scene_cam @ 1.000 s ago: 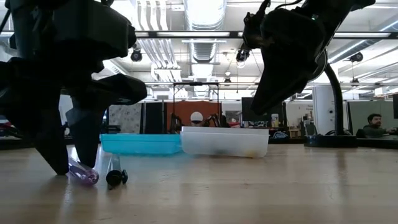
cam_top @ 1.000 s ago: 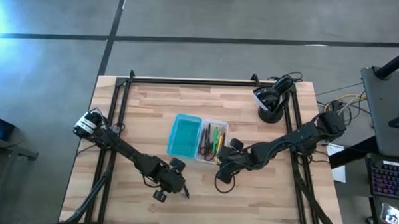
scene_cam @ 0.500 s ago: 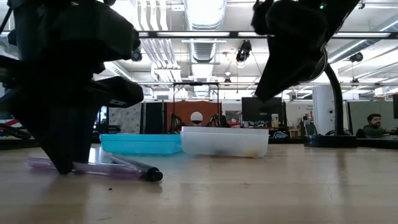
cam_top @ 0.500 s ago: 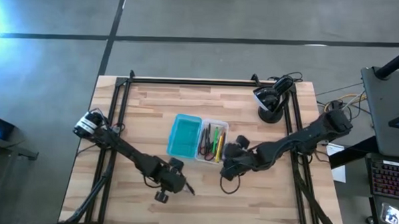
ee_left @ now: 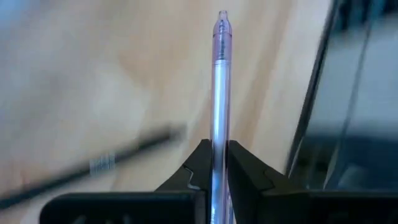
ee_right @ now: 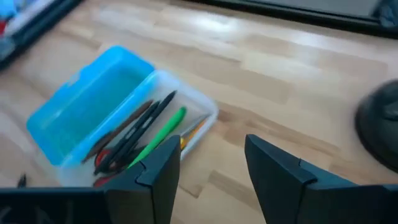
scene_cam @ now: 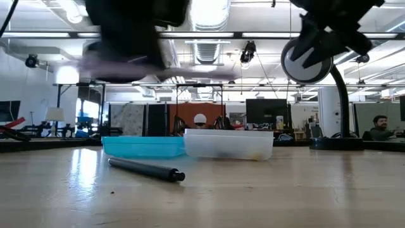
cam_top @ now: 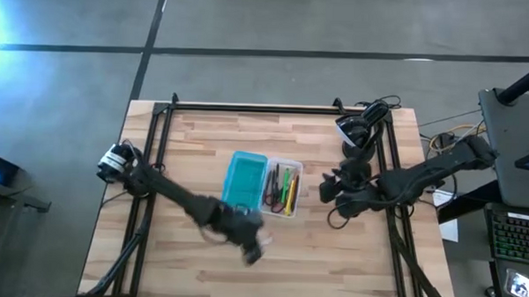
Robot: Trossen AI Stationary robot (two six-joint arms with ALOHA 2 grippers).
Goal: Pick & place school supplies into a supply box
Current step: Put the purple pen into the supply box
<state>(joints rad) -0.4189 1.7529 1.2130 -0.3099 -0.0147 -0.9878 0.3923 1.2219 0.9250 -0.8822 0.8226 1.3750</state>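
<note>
My left gripper (ee_left: pixel 217 149) hangs above the table's near middle (cam_top: pixel 252 247), shut on a purple pen (ee_left: pixel 221 74). A black pen (scene_cam: pixel 145 170) lies flat on the table below it, in front of the box. The clear supply box (cam_top: pixel 296 170) rests beside its teal lid (cam_top: pixel 244 179); it holds a green pen (ee_right: pixel 163 132), dark pens and something red (ee_right: pixel 102 167). My right gripper (ee_right: pixel 211 155) (cam_top: pixel 331 190) is open, raised to the right of the box, touching nothing. My left gripper pinches the purple pen's barrel (ee_left: pixel 221 134) between its two fingers (ee_left: pixel 199 163). The fingers lie along the pen, which runs straight out ahead of them to its tip (ee_left: pixel 222 15). The pen is lifted clear of the table; its rear end is hidden between the fingers.
A black desk lamp with cables (cam_top: pixel 360 139) sits at the far right corner of the table. Metal frame rails (cam_top: pixel 159 136) run along the left, right and far edges. Bare wood lies near and left of the box. A person (scene_cam: pixel 380 126) sits in the room behind.
My left gripper closed on the purple pen on the table and lifted it well clear, shifting slightly toward the right edge. The black pen beside it swung round and stayed lying on the table. My right gripper rose and drew away toward the right and far edges.
</note>
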